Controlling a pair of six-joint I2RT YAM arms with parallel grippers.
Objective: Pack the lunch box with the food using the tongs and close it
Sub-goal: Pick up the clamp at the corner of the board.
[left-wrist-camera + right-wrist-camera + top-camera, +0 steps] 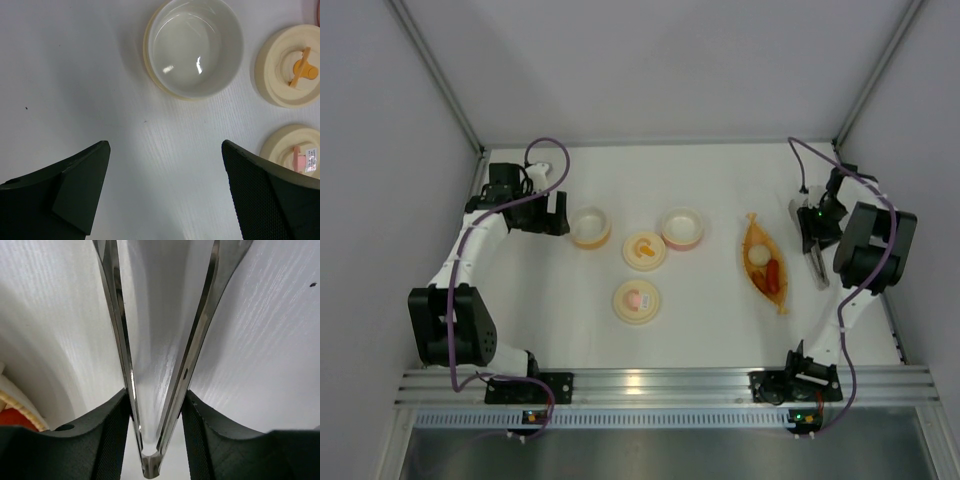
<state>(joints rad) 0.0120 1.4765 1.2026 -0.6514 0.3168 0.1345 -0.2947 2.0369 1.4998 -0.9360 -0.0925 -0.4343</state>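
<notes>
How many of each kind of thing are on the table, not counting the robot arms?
Round bowls: 2 (yellow-rimmed bowl, pink-rimmed bowl)
Round cream lids: 2 (orange-handled lid, pink-handled lid)
Toy food pieces: 3 (cream-white ball, red-orange sausage, orange-brown piece)
Orange boat-shaped tray: 1
Grey metal tongs: 1
Total: 9

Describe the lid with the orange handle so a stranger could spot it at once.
On the white table, two open bowls stand side by side left of the orange tray. The lid lies just in front of the gap between them. Its cream twin nearer the arm bases has a pink handle; this one's is orange.
</notes>
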